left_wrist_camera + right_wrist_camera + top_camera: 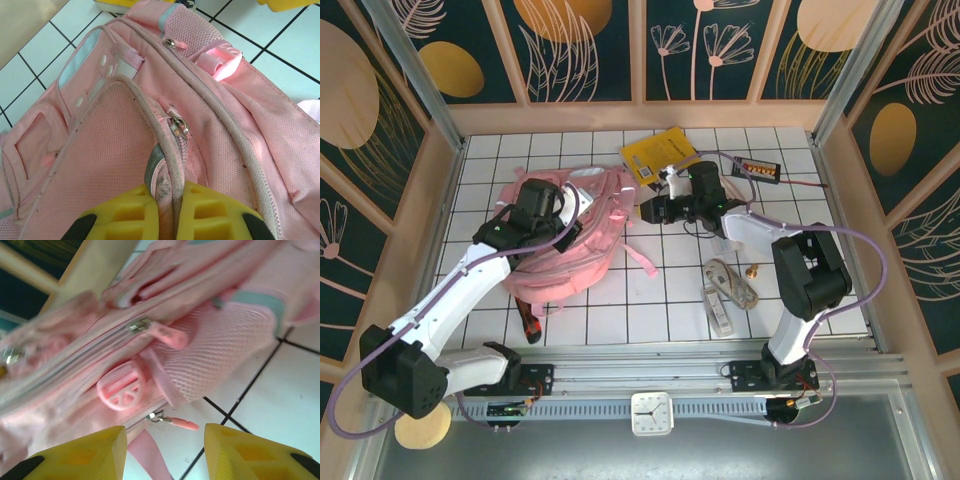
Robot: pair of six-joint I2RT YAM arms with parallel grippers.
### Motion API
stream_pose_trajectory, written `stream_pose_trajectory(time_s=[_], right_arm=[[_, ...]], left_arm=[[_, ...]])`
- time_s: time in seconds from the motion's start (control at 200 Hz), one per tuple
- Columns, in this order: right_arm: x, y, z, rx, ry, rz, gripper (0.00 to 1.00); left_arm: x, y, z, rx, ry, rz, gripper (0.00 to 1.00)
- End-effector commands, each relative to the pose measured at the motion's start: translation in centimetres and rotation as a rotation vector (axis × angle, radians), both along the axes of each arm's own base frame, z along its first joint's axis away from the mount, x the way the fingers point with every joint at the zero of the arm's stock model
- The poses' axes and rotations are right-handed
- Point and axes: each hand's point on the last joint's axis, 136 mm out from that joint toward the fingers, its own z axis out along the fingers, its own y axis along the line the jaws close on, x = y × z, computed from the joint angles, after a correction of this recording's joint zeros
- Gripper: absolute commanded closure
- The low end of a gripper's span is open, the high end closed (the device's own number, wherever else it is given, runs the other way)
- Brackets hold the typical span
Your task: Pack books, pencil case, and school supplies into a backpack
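At table left, the backpack [585, 255] lies slumped on the white grid with the left arm reaching over it. The top view hides the fingertips. The left wrist view shows the left gripper [167, 195] pinched tight on the bag's piped zipper edge, a metal zipper pull [179, 125] just beyond. The yellow book [655, 155] sits behind the bag's right side; contact unclear. The right gripper [165, 440] is at the bag's right edge. Its wrist view shows the fingers parted and gripping nothing, with a pink zipper tab [176, 423] ahead over tile. Further right, the ruler bar [718, 308] and cord bundle [740, 285] are well apart from the bag.
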Motion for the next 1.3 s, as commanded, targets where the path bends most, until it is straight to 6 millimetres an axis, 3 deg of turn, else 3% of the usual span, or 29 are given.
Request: stream_pose_trajectory(time_s=[0.0, 0.13, 0.185, 0.23, 0.42, 0.836, 1.006, 1.296], right_arm=[[-2.3, 0.4, -0.4, -0.022, -0.246, 0.218, 0.54], [-2.7, 0.4, -2.4, -0.03, -0.261, 0.309, 0.53], [-2.6, 0.4, -3.1, -0.033, -0.257, 0.34, 0.42], [-2.2, 0.4, -3.3, -0.026, -0.264, 0.344, 0.39], [-0.8, 0.3, -4.6, -0.017, -0.303, 0.338, 0.38], [1.4, 1.7, -4.4, 0.056, -0.373, 0.381, 0.37], [0.8, 2.3, -4.1, 0.088, -0.367, 0.427, 0.38], [-1.2, 3.9, -5.3, 0.104, -0.316, 0.5, 0.4]], left_arm=[[1.6, -1.2, 5.3, -0.064, -0.158, -0.049, 1.0], [1.8, -1.4, 5.8, -0.07, -0.165, -0.052, 1.0], [1.8, -1.5, 6.1, -0.073, -0.168, -0.056, 1.0], [1.7, -1.5, 6.3, -0.075, -0.17, -0.058, 1.0], [1.7, -1.3, 6.3, -0.064, -0.163, -0.054, 1.0], [1.6, -1.3, 5.6, -0.056, -0.128, -0.05, 1.0], [1.8, -1.5, 5.8, -0.058, -0.127, -0.048, 1.0], [2.0, -1.3, 6.1, -0.052, -0.133, -0.038, 1.0]])
